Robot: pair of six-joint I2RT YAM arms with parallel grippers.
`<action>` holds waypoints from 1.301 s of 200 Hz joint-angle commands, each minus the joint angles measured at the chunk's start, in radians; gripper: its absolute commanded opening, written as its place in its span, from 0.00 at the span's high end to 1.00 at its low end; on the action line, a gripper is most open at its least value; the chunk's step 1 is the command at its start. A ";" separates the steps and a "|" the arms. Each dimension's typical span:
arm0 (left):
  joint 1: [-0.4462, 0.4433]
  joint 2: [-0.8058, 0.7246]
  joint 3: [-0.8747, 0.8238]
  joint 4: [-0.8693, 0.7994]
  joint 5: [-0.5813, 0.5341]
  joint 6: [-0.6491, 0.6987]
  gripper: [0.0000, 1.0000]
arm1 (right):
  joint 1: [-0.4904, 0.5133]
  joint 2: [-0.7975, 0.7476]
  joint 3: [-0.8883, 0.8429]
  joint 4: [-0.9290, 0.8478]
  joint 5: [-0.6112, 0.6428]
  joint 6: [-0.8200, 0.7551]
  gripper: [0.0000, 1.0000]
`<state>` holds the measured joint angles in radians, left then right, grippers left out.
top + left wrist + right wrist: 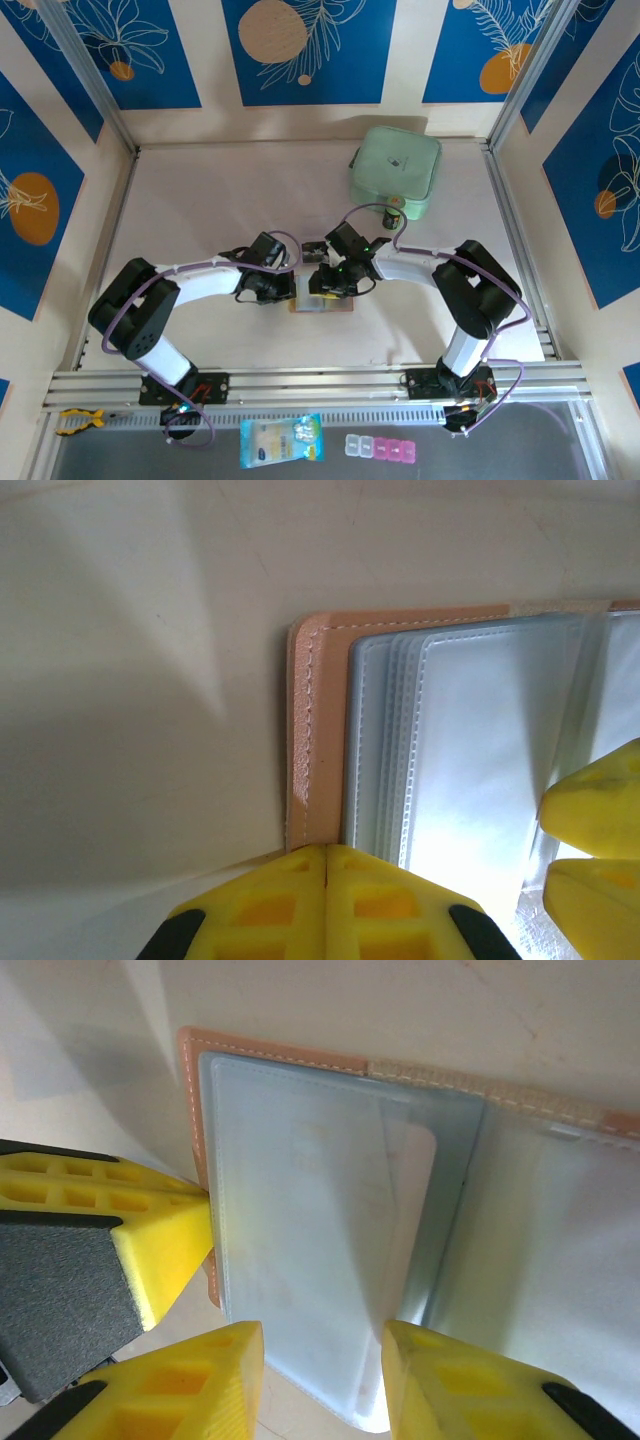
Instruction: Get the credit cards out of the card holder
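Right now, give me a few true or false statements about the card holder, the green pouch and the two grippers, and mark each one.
1. The card holder lies open on the table. True.
2. The left gripper is wide open. False: its jaws are shut together at the holder's edge.
3. The green pouch lies farther from the arm bases than the holder. True.
4. The right gripper is shut tight. False: its jaws stand apart over a clear sleeve.
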<state>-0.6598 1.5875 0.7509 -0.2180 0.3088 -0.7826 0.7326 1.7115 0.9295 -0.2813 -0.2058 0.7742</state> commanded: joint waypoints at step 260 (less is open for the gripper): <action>-0.004 0.002 -0.001 -0.038 -0.017 0.020 0.98 | -0.013 -0.023 -0.016 -0.061 0.021 -0.031 0.66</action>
<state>-0.6598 1.5871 0.7509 -0.2203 0.3088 -0.7761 0.7322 1.7226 0.9401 -0.3000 -0.1867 0.7628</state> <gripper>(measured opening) 0.060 0.342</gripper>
